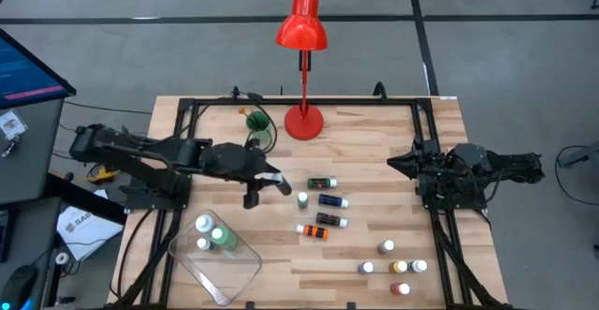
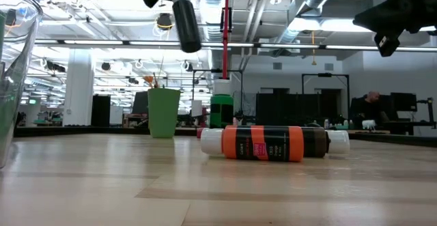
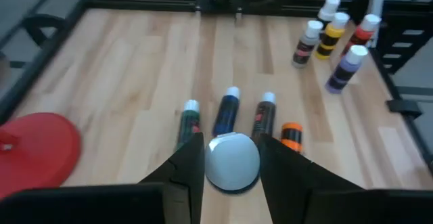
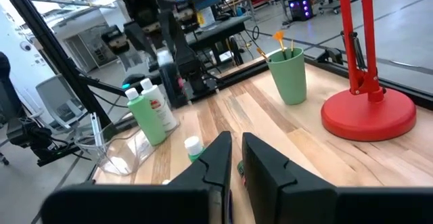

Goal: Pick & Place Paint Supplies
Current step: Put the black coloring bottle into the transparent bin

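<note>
Bottle off the table: your left gripper [image 1: 267,181] is clamped on a dark paint bottle [image 2: 186,24], high over the middle of the board. The left wrist view shows its white cap [image 3: 232,162] end-on, filling the gap between the 2 fingers. The low view shows the body hanging below the jaws, long axis close to vertical with a slight tilt, well clear of the wood. What matters now is where the clear plastic tray [image 1: 239,282] lies from that grip. In the high view it sits toward the near edge and back toward the left arm's own side, well apart from the gripper. The large green bottle [image 1: 223,238] and 2 more white-capped bottles [image 1: 203,223] stand in its far end. My read is that you swing back and toward the near edge, then lower the bottle base-first into the bare part of the tray, because the upright three could be knocked over. Just beyond the gripper, 4 lying bottles [image 1: 329,220] rest side by side with a green upright one [image 1: 303,199] beside them, and 5 upright bottles [image 1: 400,266] cluster at the near right corner. Your right gripper [image 1: 398,163] waits over the right side, jaws narrow with a slim gap and nothing in them. It is nearer that corner cluster, and the left arm is nearer the tray.
</note>
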Controlling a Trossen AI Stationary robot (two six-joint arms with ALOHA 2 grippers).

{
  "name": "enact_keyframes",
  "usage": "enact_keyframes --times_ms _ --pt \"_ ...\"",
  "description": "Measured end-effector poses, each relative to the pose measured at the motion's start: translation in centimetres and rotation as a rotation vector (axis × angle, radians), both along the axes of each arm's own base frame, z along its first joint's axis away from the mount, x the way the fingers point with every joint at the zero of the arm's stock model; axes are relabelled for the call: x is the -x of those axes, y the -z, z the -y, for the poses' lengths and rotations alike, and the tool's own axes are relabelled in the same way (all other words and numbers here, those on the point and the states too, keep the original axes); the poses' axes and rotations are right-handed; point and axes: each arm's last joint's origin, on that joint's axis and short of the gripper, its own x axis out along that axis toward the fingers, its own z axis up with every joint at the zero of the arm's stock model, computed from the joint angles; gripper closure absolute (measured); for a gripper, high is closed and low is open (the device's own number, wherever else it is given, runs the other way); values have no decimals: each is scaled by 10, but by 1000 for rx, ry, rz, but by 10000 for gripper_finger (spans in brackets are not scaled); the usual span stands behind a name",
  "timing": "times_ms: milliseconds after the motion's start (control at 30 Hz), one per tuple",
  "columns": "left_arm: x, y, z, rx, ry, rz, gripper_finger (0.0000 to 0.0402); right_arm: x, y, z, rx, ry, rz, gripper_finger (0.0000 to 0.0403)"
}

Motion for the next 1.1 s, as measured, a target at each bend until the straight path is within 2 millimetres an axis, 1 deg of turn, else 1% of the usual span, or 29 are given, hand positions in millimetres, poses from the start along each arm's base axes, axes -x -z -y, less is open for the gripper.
enact_keyframes --times_ms 200,333,433,500,633,733,900,1100 --pt "8 -4 -1 36 -42 1 299 0 0 0 0 0 -2 371" --pt "21 -14 7 102 3 33 300 0 0 0 0 0 -2 369" --pt "38 -26 19 144 61 83 303 0 0 0 0 0 -2 370" --pt "51 -34 29 177 130 107 303 0 0 0 0 0 -2 371" --pt "81 -47 49 298 270 136 304 0 0 0 0 0 -2 371" --pt "100 -53 62 396 328 138 304 0 0 0 0 0 -3 369" --pt "120 -53 81 512 365 85 304 0 0 0 0 0 -3 370" --pt "135 -36 106 522 382 -103 304 0 0 0 0 0 -3 371"
